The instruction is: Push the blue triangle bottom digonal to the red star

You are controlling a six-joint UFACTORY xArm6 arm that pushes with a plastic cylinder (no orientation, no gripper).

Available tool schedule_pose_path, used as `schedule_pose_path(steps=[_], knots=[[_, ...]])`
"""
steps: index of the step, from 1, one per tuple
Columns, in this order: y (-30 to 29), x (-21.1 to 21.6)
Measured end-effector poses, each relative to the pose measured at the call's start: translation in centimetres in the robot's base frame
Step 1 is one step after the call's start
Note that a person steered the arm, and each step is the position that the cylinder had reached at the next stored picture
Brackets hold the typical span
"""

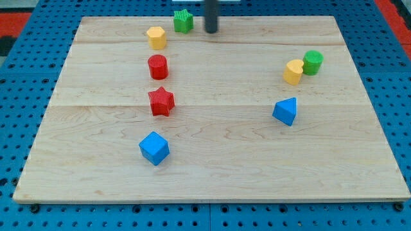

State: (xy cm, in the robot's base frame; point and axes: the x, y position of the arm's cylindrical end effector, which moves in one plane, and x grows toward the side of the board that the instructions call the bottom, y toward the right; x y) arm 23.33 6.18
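Observation:
The blue triangle point(286, 111) lies on the wooden board at the view's right of centre. The red star point(161, 101) lies at the view's left of centre, far from the triangle. My tip point(210, 31) is at the view's top, near the board's top edge, just right of the green star point(183, 21). It touches no block and is well above and left of the blue triangle.
A yellow hexagon block point(156, 37) and a red cylinder point(158, 67) stand above the red star. A blue cube point(154, 148) lies below it. A yellow heart point(293, 72) and a green cylinder point(313, 62) touch above the blue triangle. The board point(212, 173) has blue pegboard around it.

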Motion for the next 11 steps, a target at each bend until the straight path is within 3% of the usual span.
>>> schedule_pose_path(steps=[1, 2, 5, 7, 9, 10, 11], knots=[[10.1, 3.9], [11.7, 11.3], [18.1, 20.9], [3.4, 23.5], [-1.5, 23.6], [0.4, 25.5], [10.8, 24.2]])
